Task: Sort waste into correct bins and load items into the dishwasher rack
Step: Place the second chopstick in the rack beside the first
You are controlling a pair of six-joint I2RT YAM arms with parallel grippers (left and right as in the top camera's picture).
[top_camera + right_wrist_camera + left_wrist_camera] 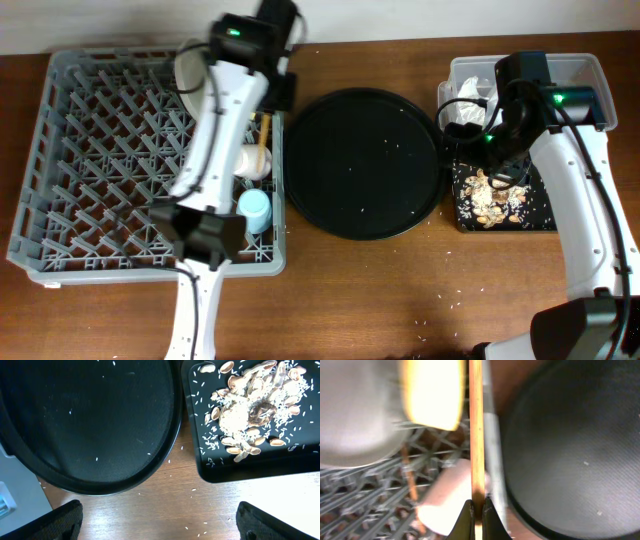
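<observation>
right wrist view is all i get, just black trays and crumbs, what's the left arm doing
Observer: The left gripper is shut on a chopstick at the right side of the rack.
Operator: any cups loaded
Observer: Yes, a pink cup and a blue cup are in the rack.
Operator: where's the napkin
Observer: The napkin sits in the clear tub.

The grey dishwasher rack (90, 150) lies at the table's left, and near its right edge it holds a blue cup (255, 210), a pink cup (248, 160) on its side, the yellow bowl (432, 395) and the pale plate (355, 415). A wooden chopstick (476, 435) runs along that edge, pinched in the left gripper (476, 510). At the right, the clear tub (598, 72) holds the white napkin (470, 92), and the black tray (545, 222) beside it carries brownish food scraps (250, 405).
</observation>
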